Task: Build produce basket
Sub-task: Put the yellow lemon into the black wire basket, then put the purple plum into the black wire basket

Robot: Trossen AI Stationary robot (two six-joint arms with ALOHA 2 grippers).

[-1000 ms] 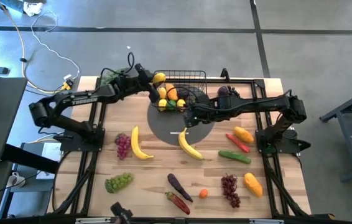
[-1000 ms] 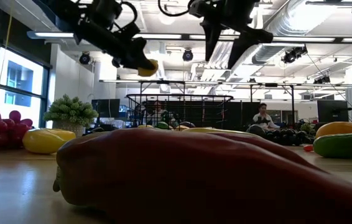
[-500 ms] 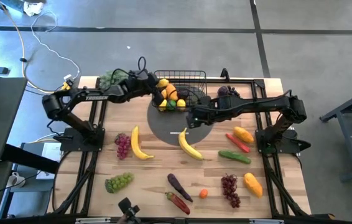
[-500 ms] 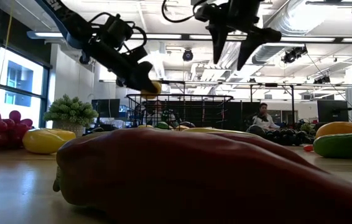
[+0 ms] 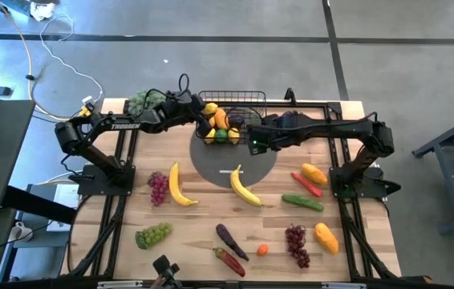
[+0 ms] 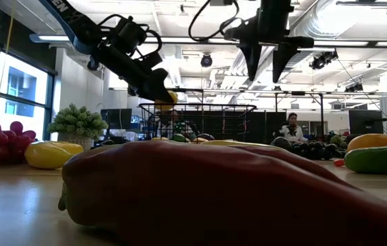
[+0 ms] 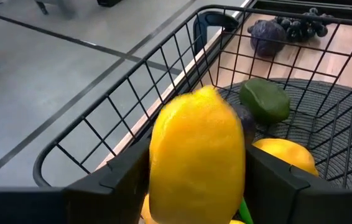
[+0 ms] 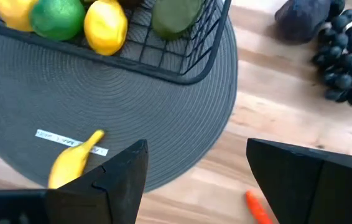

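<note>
The basket [image 5: 231,119] sits in the upper middle of the high view, on the far edge of a round grey mat [image 5: 235,160], with several fruits already inside. The left gripper [image 5: 203,111] reaches in over the basket's upper left corner with a yellow lemon [image 7: 198,152] between its fingers [image 7: 111,180]. In the left wrist view the lemon sits between both fingers just above the rim, but whether they are gripping it or letting go, I cannot tell. The right gripper [image 8: 194,165] hangs over the mat's right edge near the basket, its fingers spread wide with nothing between them.

The lemon looks like a hard, smooth, light toy; it would likely roll and slip, so a hold across its widest middle seems safest.

A banana [image 5: 245,188] lies in the middle of the high view, its tip on the mat. It is long and curved, probably best taken at mid-length. The red grapes [image 5: 296,243], lower right, look bumpy and probably easier to pinch across the bunch.
</note>
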